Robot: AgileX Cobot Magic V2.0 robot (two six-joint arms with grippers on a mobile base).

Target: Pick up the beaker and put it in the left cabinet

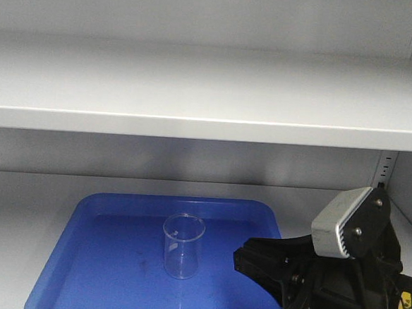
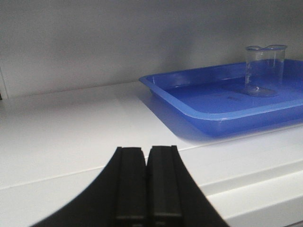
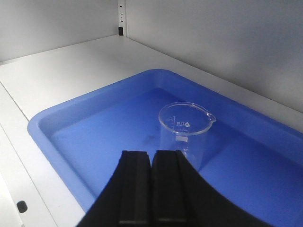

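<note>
Beaker [image 1: 182, 246]: clear glass, empty, upright, pouring lip, faint white marking; stands on lower shelf of light grey left cabinet [image 1: 196, 90], slotted side rails.

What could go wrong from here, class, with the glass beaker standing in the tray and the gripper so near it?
1. The right gripper, shut, sits close beside the beaker; a careless swing could tip the light glass over.
2. The beaker stands free in the blue tray, so a bump to the tray might slide or topple it.
</note>
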